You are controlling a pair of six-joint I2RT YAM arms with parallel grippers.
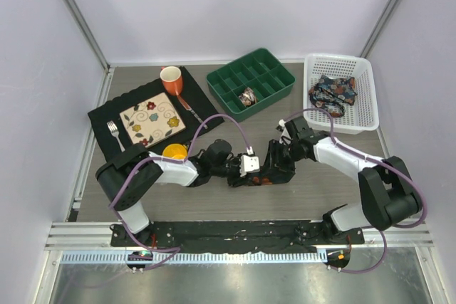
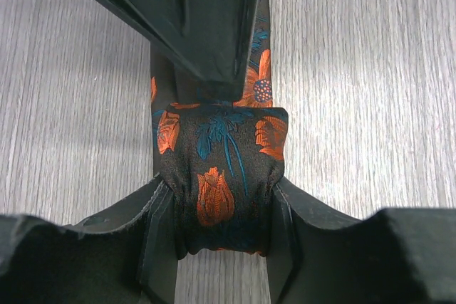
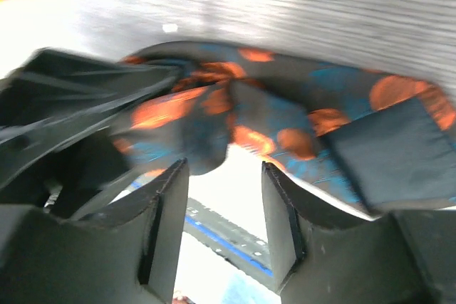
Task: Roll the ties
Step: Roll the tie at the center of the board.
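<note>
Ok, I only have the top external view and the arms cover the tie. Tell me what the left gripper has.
Observer: The left gripper pinches a folded bundle of the tie, fabric bunched between its fingers.
Operator: Give me the print.
Observer: Orange flowers and teal leaves on dark cloth.
Operator: Now report the right gripper.
Observer: The right gripper has its jaws apart, nothing between them; the tie lies just beyond.
</note>
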